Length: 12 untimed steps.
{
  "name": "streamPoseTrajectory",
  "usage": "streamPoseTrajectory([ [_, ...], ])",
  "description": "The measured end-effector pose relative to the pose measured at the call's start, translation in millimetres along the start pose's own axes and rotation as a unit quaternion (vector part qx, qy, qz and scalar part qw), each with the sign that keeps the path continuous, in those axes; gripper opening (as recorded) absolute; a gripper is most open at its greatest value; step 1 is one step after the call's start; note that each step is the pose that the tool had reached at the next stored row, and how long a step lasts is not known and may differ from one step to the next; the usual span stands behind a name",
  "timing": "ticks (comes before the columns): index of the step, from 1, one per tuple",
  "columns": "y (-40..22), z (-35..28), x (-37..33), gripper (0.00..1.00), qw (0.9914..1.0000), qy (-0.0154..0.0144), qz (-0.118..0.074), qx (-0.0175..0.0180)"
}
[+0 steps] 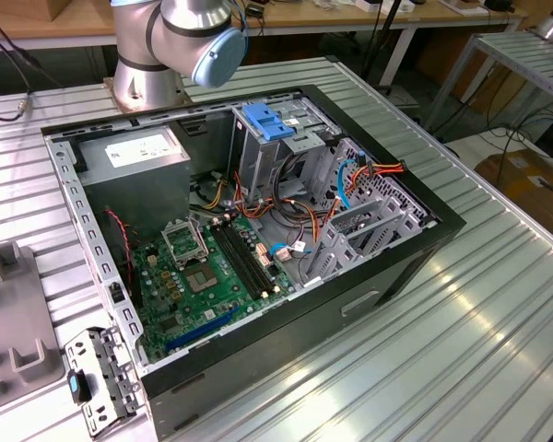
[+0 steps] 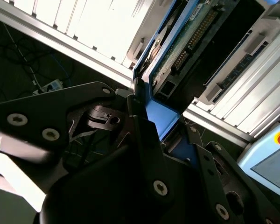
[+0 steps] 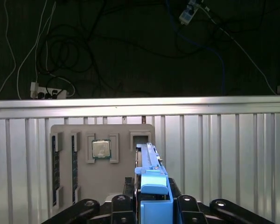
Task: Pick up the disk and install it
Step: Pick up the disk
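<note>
In both wrist views my gripper (image 3: 153, 207) (image 2: 147, 123) is shut on the disk (image 3: 151, 179), which stands on edge between the black fingers (image 3: 123, 205). In the first wrist view the disk's blue plastic rail faces the camera and its far end reaches toward a slot in a grey holder tray (image 3: 79, 133); whether it touches the slot I cannot tell. In the second wrist view the disk (image 2: 186, 42) shows its green circuit board, a connector and a blue rail. In the exterior view an open computer case (image 1: 387, 276) lies on the ribbed metal table (image 1: 498, 331), with a grey drive cage topped in blue plastic (image 1: 267, 124).
The holder tray also carries a processor chip (image 3: 101, 149) and memory sticks (image 3: 56, 170). Beyond the table edge (image 3: 140, 103) hang cables over a dark floor. Inside the case are a motherboard (image 1: 203, 276), a grey power supply (image 1: 138, 157) and loose wires (image 1: 350, 175). The arm's base (image 1: 166, 55) stands behind the case.
</note>
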<state>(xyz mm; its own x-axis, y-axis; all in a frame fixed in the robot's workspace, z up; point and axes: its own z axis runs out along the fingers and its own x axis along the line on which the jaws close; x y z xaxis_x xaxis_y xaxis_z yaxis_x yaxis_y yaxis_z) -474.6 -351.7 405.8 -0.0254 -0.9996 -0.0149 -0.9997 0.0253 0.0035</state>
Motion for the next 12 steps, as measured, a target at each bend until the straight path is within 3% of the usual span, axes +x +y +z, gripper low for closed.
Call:
streamPoseTrajectory([
  [12,0.0,-2.5,0.0,0.37,1.0,0.0,0.0,0.0],
])
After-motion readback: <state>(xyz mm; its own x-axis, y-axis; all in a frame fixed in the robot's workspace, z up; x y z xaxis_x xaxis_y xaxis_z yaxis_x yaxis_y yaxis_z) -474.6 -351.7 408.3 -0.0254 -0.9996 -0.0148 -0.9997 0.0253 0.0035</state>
